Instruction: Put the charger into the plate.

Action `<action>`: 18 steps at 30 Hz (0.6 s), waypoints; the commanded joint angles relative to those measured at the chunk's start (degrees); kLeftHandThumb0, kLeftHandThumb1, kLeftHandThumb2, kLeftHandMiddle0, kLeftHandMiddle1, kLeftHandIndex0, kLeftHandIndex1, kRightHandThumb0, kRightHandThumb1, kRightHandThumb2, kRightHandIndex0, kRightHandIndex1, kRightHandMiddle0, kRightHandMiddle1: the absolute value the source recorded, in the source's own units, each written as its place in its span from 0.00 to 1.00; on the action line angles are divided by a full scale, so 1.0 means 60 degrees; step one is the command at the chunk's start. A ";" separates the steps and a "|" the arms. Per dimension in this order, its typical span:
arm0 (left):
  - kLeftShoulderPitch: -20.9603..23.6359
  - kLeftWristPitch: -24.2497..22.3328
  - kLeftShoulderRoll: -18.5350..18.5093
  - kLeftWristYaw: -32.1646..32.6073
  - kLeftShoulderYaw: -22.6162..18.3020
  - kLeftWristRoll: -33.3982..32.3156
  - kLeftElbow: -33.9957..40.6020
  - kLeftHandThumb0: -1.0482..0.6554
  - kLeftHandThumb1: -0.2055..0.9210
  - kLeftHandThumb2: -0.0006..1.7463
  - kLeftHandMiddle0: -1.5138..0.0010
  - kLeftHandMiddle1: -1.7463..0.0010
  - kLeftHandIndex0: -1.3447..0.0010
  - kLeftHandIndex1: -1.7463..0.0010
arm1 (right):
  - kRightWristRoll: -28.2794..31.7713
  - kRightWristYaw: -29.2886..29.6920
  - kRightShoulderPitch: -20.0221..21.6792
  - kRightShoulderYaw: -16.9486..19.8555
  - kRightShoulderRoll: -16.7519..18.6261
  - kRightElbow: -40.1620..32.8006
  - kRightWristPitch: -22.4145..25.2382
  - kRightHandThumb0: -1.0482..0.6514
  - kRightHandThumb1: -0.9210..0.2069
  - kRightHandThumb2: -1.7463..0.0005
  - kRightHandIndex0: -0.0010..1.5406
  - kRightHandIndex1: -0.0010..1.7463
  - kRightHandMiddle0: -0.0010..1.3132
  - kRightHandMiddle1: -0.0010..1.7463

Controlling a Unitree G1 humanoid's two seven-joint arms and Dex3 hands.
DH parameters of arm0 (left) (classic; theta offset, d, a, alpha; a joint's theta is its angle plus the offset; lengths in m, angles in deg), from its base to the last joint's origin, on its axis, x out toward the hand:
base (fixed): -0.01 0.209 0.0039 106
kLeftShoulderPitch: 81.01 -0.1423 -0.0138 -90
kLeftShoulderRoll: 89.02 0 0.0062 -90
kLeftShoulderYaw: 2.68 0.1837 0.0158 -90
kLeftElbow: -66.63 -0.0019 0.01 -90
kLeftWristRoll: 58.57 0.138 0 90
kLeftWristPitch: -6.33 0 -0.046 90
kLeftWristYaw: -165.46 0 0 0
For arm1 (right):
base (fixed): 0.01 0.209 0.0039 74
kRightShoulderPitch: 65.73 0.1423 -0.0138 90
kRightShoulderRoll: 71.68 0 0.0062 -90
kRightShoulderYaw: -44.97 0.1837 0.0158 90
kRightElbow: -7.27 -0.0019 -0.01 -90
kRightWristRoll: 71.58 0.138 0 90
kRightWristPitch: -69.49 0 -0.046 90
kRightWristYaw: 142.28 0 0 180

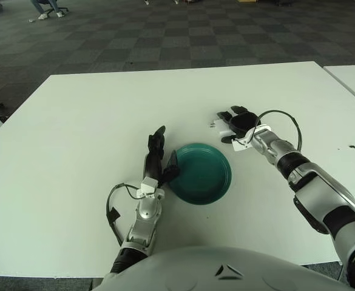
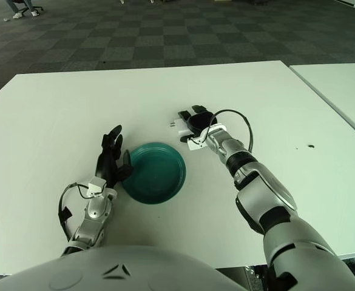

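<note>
A teal plate (image 1: 201,173) sits on the white table (image 1: 74,139) in front of me. A small white charger (image 1: 223,130) with its prongs pointing left is just beyond the plate's far right rim, close to the tabletop. My right hand (image 1: 233,126) is at the charger, with black fingers above it and the thumb below it, open around it. I cannot tell whether the charger is lifted off the table. My left hand (image 1: 159,159) shows beside the plate's left rim, fingers spread and holding nothing.
A second white table (image 1: 353,79) stands at the right across a narrow gap. A small dark speck (image 1: 352,146) lies on the table at the far right. Dark carpet floor lies beyond the far edge.
</note>
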 commanded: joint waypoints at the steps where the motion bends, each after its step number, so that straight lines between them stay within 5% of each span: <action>1: -0.0645 -0.0145 0.0277 -0.0058 0.0056 0.0016 -0.0694 0.10 1.00 0.57 0.84 1.00 1.00 0.63 | -0.0025 0.0096 -0.0099 -0.0211 0.0123 0.0700 -0.0128 0.08 0.00 0.72 0.12 0.02 0.00 0.14; 2: -0.0652 -0.0153 0.0278 -0.0069 0.0051 0.0003 -0.0676 0.10 1.00 0.57 0.84 1.00 1.00 0.63 | 0.0037 0.0236 -0.0092 -0.0195 0.0134 0.0814 -0.0228 0.08 0.00 0.72 0.14 0.02 0.00 0.15; 5: -0.0664 -0.0178 0.0273 -0.0102 0.0042 -0.0029 -0.0634 0.10 1.00 0.57 0.85 1.00 1.00 0.64 | 0.0174 0.0541 -0.0060 -0.0157 0.0155 0.1061 -0.0482 0.10 0.00 0.72 0.26 0.07 0.00 0.38; 6: -0.0670 -0.0191 0.0267 -0.0117 0.0039 -0.0044 -0.0613 0.10 1.00 0.57 0.85 1.00 1.00 0.64 | 0.0233 0.0646 -0.0050 -0.0130 0.0150 0.1134 -0.0617 0.11 0.00 0.72 0.27 0.20 0.00 0.47; 7: -0.0672 -0.0199 0.0264 -0.0128 0.0037 -0.0055 -0.0602 0.10 1.00 0.57 0.85 1.00 1.00 0.65 | 0.0280 0.0727 -0.0037 -0.0120 0.0149 0.1199 -0.0718 0.13 0.00 0.72 0.29 0.49 0.01 0.64; 8: -0.0673 -0.0208 0.0259 -0.0137 0.0034 -0.0064 -0.0589 0.10 1.00 0.57 0.86 1.00 1.00 0.65 | 0.0335 0.0794 -0.0022 -0.0113 0.0132 0.1260 -0.0870 0.14 0.00 0.70 0.32 0.67 0.06 0.77; 11: -0.0673 -0.0225 0.0252 -0.0149 0.0024 -0.0079 -0.0562 0.10 1.00 0.57 0.86 1.00 1.00 0.66 | 0.0423 0.0887 0.0026 -0.0144 0.0098 0.1403 -0.1168 0.18 0.00 0.70 0.36 0.89 0.12 0.93; 14: -0.0675 -0.0231 0.0252 -0.0136 0.0002 -0.0088 -0.0527 0.10 1.00 0.57 0.86 1.00 1.00 0.65 | 0.0425 0.0974 0.0035 -0.0232 0.0020 0.1497 -0.1514 0.22 0.00 0.68 0.42 0.96 0.31 0.98; 18: -0.0678 -0.0200 0.0244 -0.0089 -0.0017 -0.0062 -0.0544 0.10 1.00 0.56 0.86 1.00 1.00 0.64 | 0.0255 0.1243 -0.0010 -0.0438 -0.0107 0.1510 -0.1862 0.27 0.00 0.66 0.48 0.99 0.46 0.99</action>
